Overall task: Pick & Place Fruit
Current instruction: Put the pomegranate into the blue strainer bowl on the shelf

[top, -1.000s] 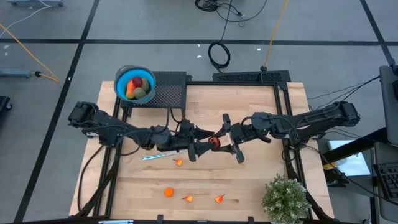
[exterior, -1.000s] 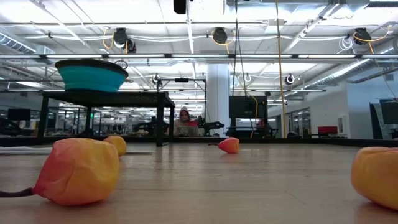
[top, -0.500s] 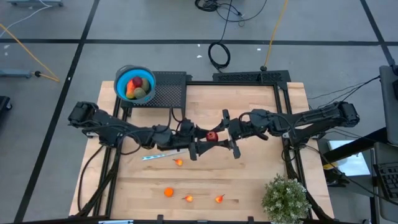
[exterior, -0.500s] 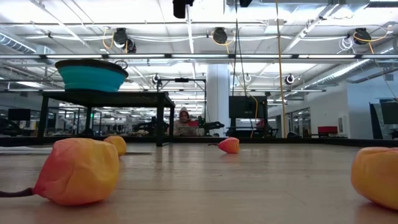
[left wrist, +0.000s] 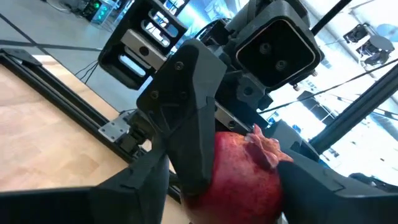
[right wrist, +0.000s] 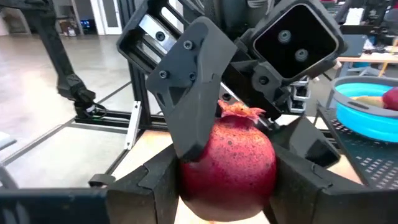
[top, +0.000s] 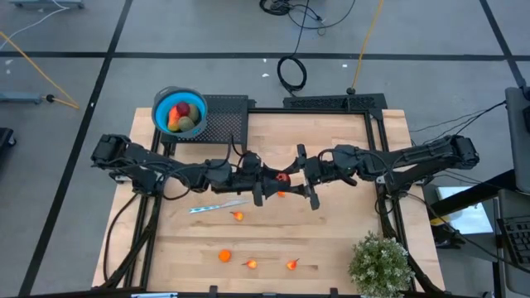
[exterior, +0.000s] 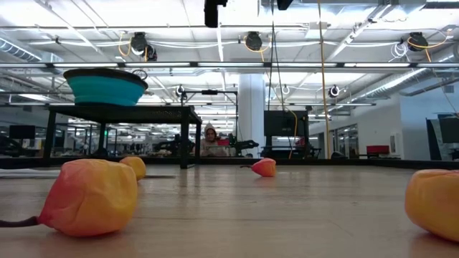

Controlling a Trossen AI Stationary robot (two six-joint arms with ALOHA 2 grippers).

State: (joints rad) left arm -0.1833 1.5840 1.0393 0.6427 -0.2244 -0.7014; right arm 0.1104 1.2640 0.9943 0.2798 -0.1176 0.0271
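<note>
On the left, the round blue bowl is sitting on a black mesh stand, well back and to the outer side of the left gripper. It is holding red, orange and brown fruit. The left arm is reaching in over the pale wooden table towards the middle. There its gripper is meeting a dark red pomegranate, which is hanging clear of the wood. Whether this gripper has a grip on it cannot be told.

A slim silver knife is lying just in front of the left gripper, with a small orange fruit near it. Three more orange pieces are lying well apart, towards the front edge.

From the other side, the right gripper is holding the pomegranate, half closed, with its pads pressing both flanks. A potted plant is standing at the front right corner.

Beyond the table, a large hall with ceiling lamps and desks is showing, and a person is sitting far back.

In the low view, both grippers are cut off at the top edge, and the handover is out of sight. The nearest orange fruit is filling the foreground, and another is being cut by the edge.
</note>
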